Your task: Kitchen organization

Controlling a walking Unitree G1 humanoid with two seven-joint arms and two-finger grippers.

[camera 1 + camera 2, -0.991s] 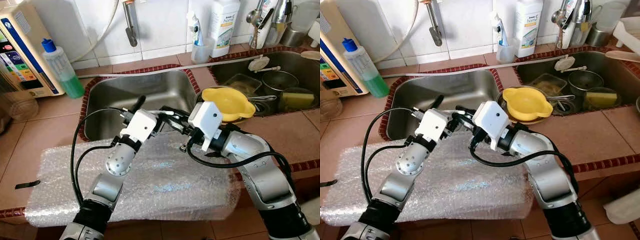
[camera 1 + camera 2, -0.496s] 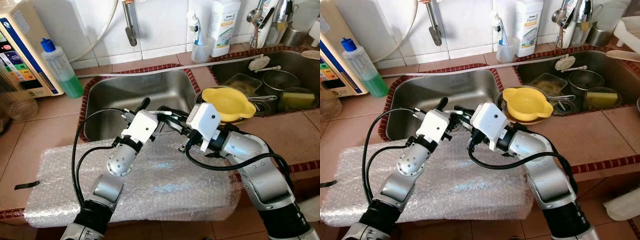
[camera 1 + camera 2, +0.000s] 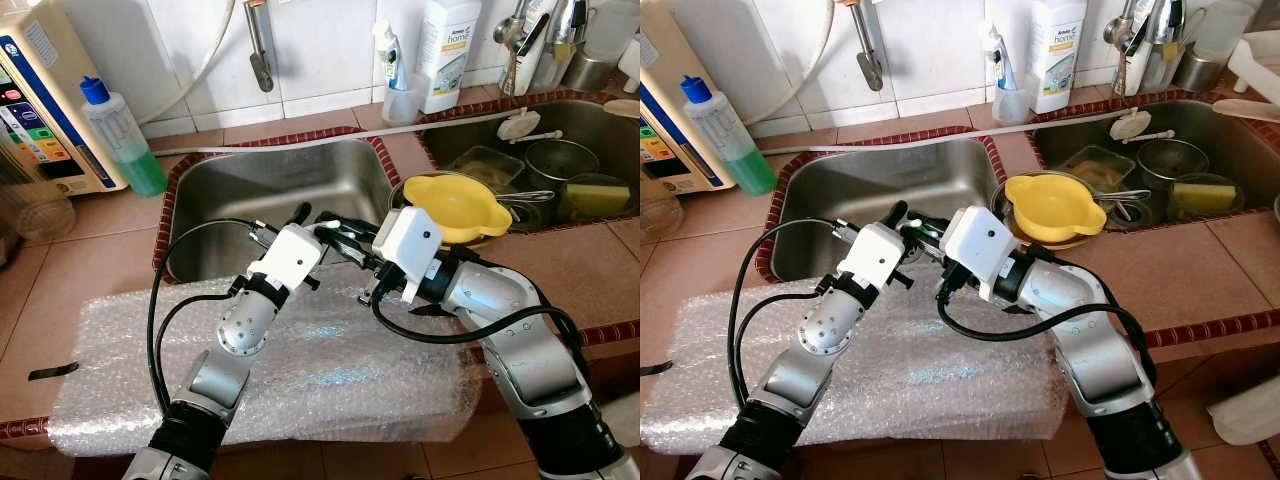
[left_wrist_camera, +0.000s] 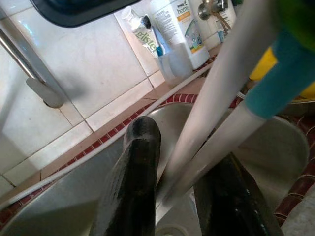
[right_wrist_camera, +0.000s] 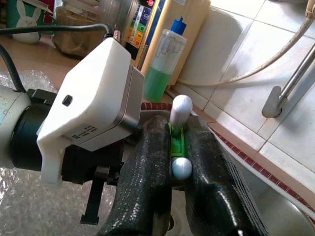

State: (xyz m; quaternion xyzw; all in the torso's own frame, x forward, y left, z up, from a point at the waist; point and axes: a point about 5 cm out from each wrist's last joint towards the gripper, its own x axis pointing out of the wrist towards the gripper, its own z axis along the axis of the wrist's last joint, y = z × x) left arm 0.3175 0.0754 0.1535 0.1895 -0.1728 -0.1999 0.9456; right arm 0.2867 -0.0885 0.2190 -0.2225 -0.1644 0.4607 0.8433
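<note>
Tiled counter, steel sink (image 3: 230, 195) behind bubble wrap (image 3: 300, 370). Right gripper (image 5: 177, 162) and left gripper (image 4: 184, 187) both clamp white-handled tongs (image 5: 178, 140).

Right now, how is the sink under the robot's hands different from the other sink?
The left sink looks bare inside; the right sink holds a steel pot, a container and a sponge. The grippers meet over the left sink's front edge; none is over the right sink. The left is shiny steel, the right dark and dull; both are rimmed with red tile.
</note>
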